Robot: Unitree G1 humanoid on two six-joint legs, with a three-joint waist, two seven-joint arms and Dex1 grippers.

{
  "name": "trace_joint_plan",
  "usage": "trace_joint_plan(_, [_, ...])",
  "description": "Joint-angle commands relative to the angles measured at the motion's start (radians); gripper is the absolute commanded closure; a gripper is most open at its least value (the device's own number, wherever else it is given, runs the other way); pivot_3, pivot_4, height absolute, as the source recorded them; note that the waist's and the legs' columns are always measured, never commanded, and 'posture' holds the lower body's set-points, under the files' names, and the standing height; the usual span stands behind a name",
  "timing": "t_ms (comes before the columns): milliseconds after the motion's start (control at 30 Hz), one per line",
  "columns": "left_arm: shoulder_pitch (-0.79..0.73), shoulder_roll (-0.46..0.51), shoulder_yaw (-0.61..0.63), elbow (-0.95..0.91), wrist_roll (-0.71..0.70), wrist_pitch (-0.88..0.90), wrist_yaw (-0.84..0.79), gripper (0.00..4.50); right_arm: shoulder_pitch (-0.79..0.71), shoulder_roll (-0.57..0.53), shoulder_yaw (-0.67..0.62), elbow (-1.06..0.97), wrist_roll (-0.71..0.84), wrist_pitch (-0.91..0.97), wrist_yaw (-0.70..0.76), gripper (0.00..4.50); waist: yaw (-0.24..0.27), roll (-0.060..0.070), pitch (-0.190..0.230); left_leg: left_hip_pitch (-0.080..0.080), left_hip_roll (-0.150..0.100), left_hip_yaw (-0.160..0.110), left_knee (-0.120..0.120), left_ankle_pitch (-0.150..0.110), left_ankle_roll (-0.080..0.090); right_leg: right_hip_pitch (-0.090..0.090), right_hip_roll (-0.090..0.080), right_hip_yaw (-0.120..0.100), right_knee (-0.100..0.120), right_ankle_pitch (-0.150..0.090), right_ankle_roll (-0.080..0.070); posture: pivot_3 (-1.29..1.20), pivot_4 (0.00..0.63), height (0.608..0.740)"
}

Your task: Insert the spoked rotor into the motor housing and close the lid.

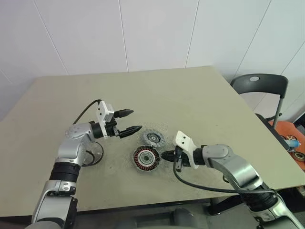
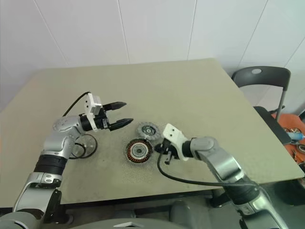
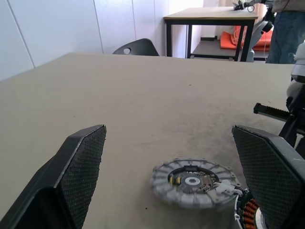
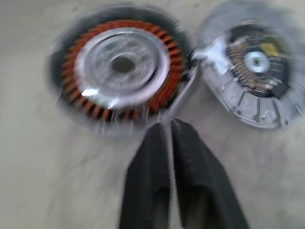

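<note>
Two round parts lie side by side near the front middle of the tabletop (image 1: 190, 95). Nearest is the spoked rotor (image 1: 145, 158), flat on the surface, its copper windings ringing a shiny metal centre; whether it sits in something cannot be told. Just to its right, the right gripper (image 1: 167, 155) points at the rotor's edge, its two black fingers (image 4: 147, 186) nearly together with only a thin slit between them and nothing between them, tips just short of the rotor's rim. Just beyond the rotor, close to its far right edge, lies the lid (image 1: 153, 139), a grey disc with a ribbed, notched rim and its dark centre face up. Left of the lid, the left gripper (image 1: 131, 121) hangs above the tabletop with its fingers spread wide and empty, pointing toward the lid. Under the left forearm, at the left, the motor housing (image 1: 95, 153) rests on the tabletop, partly hidden by the arm. Past the table's right edge stands a dark chair (image 1: 259, 86).
</note>
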Motion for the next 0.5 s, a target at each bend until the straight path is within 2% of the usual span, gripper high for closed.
trace_joint_plan(33, [-0.017, 0.005, 0.004, 0.000, 0.004, -0.015, -0.006, 0.00, -0.005, -0.014, -0.028, -0.073, 0.035, 0.009, 0.023, 3.14, 0.000, 0.000, 0.000, 0.000, 0.000, 0.000, 0.000, 0.000, 0.000, 0.000, 0.000, 0.000, 0.000, 0.000, 0.000, 0.00, 0.000, 0.740])
trace_joint_plan(100, [-0.019, 0.004, 0.003, 0.000, 0.004, -0.013, -0.005, 0.00, -0.010, -0.008, -0.038, -0.070, 0.041, 0.008, 0.019, 2.55, 0.002, 0.000, 0.000, 0.000, 0.000, 0.000, 0.000, 0.000, 0.000, 0.001, 0.000, 0.000, 0.000, 0.000, 0.000, 0.00, 0.000, 0.740])
trace_joint_plan(267, [-0.025, 0.000, 0.001, 0.008, 0.007, -0.016, -0.003, 0.00, -0.038, 0.035, -0.053, -0.055, 0.065, 0.022, 0.000, 2.55, 0.002, 0.000, 0.000, 0.001, 0.000, 0.000, 0.000, 0.000, 0.000, 0.001, 0.000, 0.000, 0.000, 0.000, 0.000, 0.00, 0.000, 0.740])
trace_joint_plan(500, [-0.026, -0.001, 0.005, 0.000, 0.007, -0.015, 0.004, 0.00, -0.041, 0.051, -0.008, -0.046, 0.051, 0.032, -0.001, 2.55, 0.002, 0.000, 0.000, 0.000, 0.000, 0.000, 0.000, 0.000, 0.000, 0.001, 0.000, 0.000, -0.001, 0.001, 0.000, 0.00, 0.000, 0.740])
